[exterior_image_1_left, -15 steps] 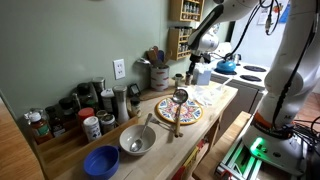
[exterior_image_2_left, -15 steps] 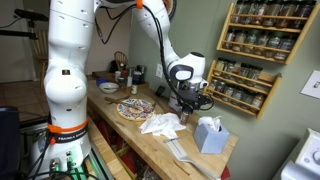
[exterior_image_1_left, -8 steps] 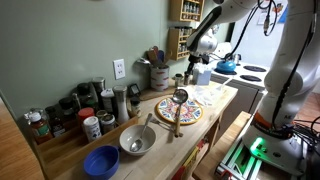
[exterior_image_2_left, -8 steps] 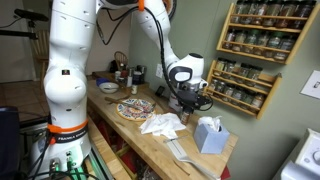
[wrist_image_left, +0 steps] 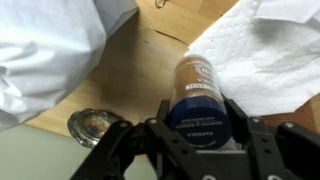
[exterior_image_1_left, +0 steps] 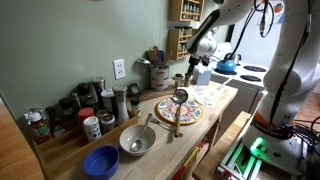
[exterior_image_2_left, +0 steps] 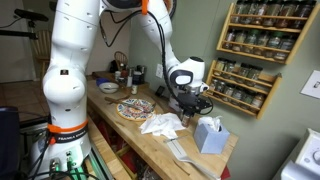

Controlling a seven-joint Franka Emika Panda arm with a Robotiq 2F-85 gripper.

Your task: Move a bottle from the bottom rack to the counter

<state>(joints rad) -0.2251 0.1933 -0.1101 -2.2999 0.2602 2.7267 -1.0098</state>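
- Wrist view: my gripper (wrist_image_left: 200,128) is clamped on the bottle (wrist_image_left: 198,85), over the counter (wrist_image_left: 140,68); I cannot tell if they touch.
- Its dark blue label has pale lettering, reading PAPRIKA.
- Paper towel (wrist_image_left: 268,50) lies right of the bottle and white tissue (wrist_image_left: 45,50) left, with bare wood between.
- In an exterior view, the bottom rack (exterior_image_2_left: 240,98) is near the bottle.

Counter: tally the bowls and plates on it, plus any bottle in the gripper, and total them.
Bowls: 2, blue bowl and white bowl
Plates: 1, patterned plate
Bottles: 1, bottle held in the gripper
Total: 4
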